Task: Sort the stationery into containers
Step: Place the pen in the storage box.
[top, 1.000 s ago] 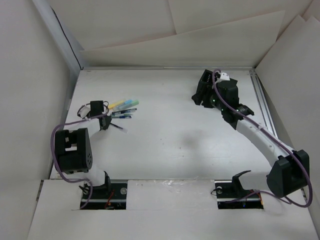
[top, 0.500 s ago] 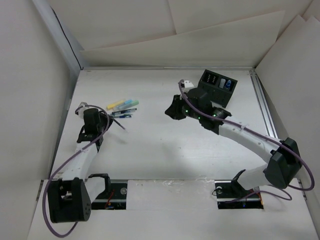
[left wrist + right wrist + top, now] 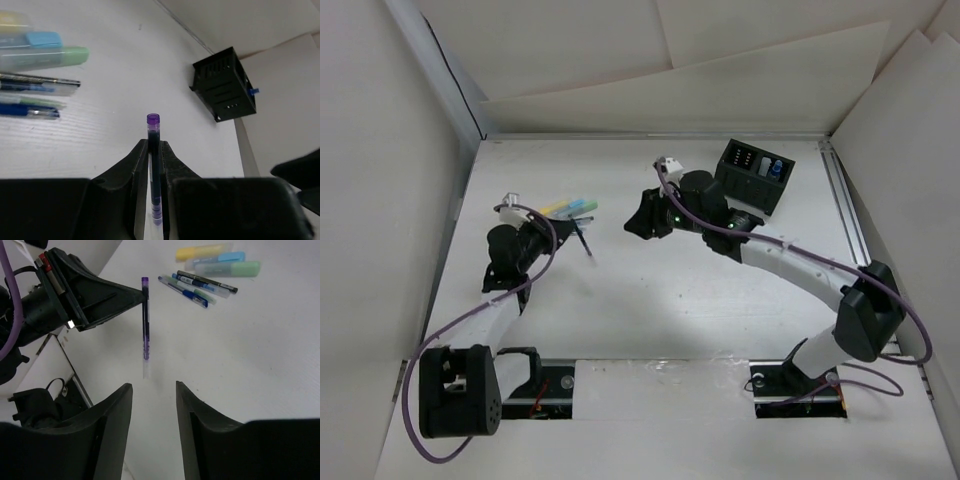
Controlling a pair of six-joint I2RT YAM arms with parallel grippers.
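Purple-capped and slim, the purple pen is pinched between the pressed-together fingers of the left gripper, gripped near its capped end, with the cap poking out past the fingertips and the clear barrel hanging below them. Just left of it on the table the remaining stationery lies in a loose row: three highlighters, one yellow, one light blue and one pale green, side by side, and beside them a few thin pens, dark and blue, roughly parallel. The black organiser box stands near the far right corner, well apart from the pen, with something blue showing in its right-hand compartment. The right gripper faces the held pen from the right with its fingers spread and nothing between them; the pen hangs in line with that gap but beyond the fingertips, not touching them. All of this sits over a white table, matt and faintly grained, walled on three sides by cream paper boards, with a metal rail running along the right edge.
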